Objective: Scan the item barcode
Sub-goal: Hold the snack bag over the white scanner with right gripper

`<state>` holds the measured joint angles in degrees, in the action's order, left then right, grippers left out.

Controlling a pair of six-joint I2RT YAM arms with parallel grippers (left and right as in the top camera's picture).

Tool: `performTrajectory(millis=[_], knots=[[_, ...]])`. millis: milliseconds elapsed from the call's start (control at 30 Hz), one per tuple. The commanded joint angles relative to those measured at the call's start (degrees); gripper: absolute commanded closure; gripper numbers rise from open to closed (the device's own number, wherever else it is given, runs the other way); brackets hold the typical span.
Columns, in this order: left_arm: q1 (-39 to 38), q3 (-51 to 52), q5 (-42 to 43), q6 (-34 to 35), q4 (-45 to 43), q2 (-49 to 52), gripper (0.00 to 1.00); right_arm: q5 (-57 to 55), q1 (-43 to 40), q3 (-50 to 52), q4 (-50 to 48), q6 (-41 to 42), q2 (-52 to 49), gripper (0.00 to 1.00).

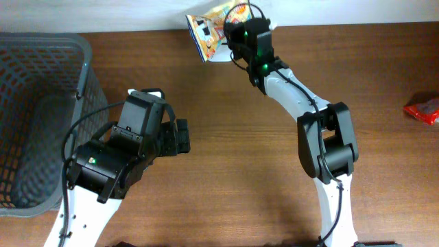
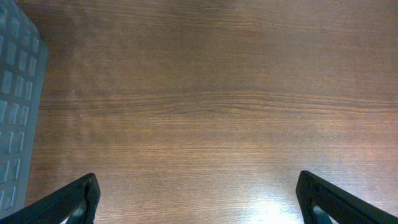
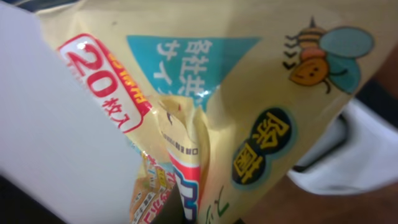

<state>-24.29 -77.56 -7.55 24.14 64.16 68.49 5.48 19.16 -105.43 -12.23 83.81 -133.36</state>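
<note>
Item: a yellow wipes packet [image 1: 208, 31] with a red "20" badge and a cartoon bee, crumpled where it is pinched. It fills the right wrist view [image 3: 217, 112].
Where it is: at the far edge of the wooden table [image 1: 226, 185], lifted in the right arm's grip rather than lying flat, as far as I can judge from overhead.
Right gripper [image 1: 230, 36]: clenched on the packet's right end. The packet sticks out from it toward the left side of the table.
Left gripper [image 2: 199, 205]: spread wide with nothing in it, looking down on bare wood near the grey mesh basket [image 1: 41, 48].
Key relation: the packet lies ahead of the left gripper and to its right, well apart. The right arm is the only one near it.
Barcode: I can't make one out on the faces shown, since the print is blurred and folded.
Scanner: I can't pick one out in any view.
Judgement: the next move depends on turning the packet until its barcode face is presented flat.
Also there: a red packet [image 1: 423, 110] lies at the table's right edge, untouched.
</note>
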Motion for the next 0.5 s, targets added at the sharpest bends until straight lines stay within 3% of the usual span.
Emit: performTrajectory(millis=[0,67,167,233,367,467], knots=[[0.1,-0.1,-0.2,0.7,0.0,-0.2,0.01,-5.0,1.9,-5.3,5.6,-7.1,0.8,0.92],[0.1,-0.1,-0.2,0.7,0.0,-0.2,0.01,-5.7,2.0,-5.3,8.0,-10.5,-0.9,0.92],[0.1,-0.1,-0.2,0.7,0.0,-0.2,0.01,-5.7,1.8,-5.3,10.5,-26.9,-3.0,0.96],[0.1,-0.1,-0.2,0.7,0.0,-0.2,0.01,-4.8,1.8,-6.5,9.9,-31.5,-3.0,0.96],[0.1,-0.1,-0.2,0.7,0.0,-0.2,0.01,3.7,1.4,-15.5,10.2,-31.5,-2.8,0.96],[0.1,-0.1,-0.2,0.7,0.0,-0.2,0.01,-1.1,1.4,-20.6,16.6,-31.5,-2.8,0.96]])
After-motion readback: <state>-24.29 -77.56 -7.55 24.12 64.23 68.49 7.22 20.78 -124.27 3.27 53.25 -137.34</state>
